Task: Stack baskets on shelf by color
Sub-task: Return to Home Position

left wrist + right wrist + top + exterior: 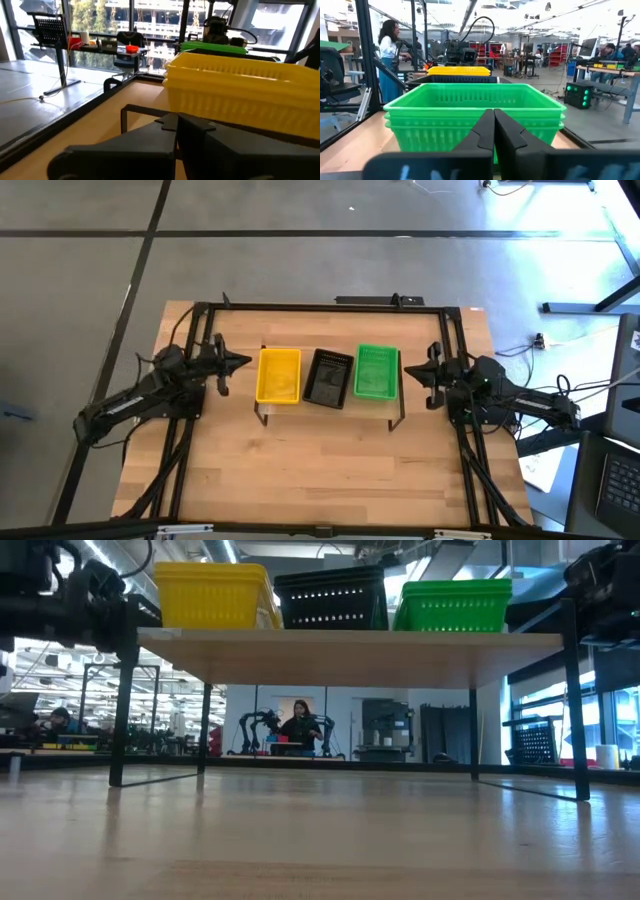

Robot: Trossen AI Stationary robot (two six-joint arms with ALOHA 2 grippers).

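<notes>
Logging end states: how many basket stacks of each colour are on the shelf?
Yellow slotted plastic basket stack: 1
Black slotted plastic basket stack: 1
Green slotted plastic basket stack: 1
Total: 3 stacks on the low light-wood shelf; baskets per stack unclear.
Left gripper and right gripper sit shut at either end.

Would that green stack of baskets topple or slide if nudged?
Probably slide: the green baskets sit nested, wide and shallow, so tipping looks unlikely. Slotted thin plastic suggests they are light, and the shelf top looks smooth, so a small push might shift them. The left gripper and right gripper flank the shelf.
</notes>
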